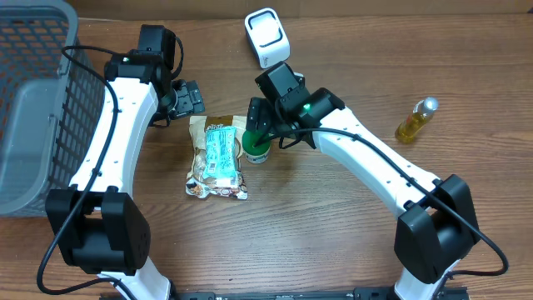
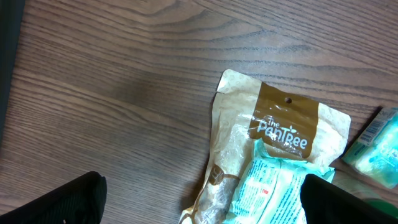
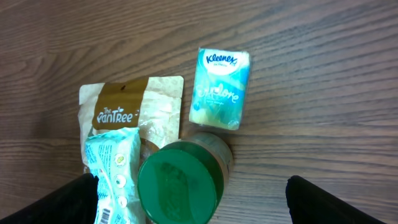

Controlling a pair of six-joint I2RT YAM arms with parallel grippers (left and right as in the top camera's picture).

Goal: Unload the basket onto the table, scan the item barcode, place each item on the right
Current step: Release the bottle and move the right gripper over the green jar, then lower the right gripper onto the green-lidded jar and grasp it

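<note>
brown wood-grain table (image 1: 333,242) was seen under both arms. only from overhead were the white scanner (image 1: 265,35) at the far edge, the grey mesh basket (image 1: 33,108) at the left and the small yellow bottle (image 1: 416,121) at the right shown. the tissue pack (image 3: 219,88) was shown whole only by the right wrist camera, lying flat just beyond the green-lidded jar (image 3: 180,183). from overhead it was covered by the right arm, and in the left wrist view only a blurred corner was caught at the right edge. the jar was stood upright just beside the brown pouch (image 1: 208,167), on which a teal packet (image 1: 222,154) was laid. the right gripper (image 3: 189,186) was held above the jar, its fingers spread wide to either side of the lid, nothing pinched. the left gripper (image 2: 200,186) was spread fully over bare table just off the pouch's top left corner, nothing gripped. print on the teal packet was too small to be read. the jar's body was largely hidden beneath its lid, and the pouch was cut off at the lower edge of both wrist views.
</note>
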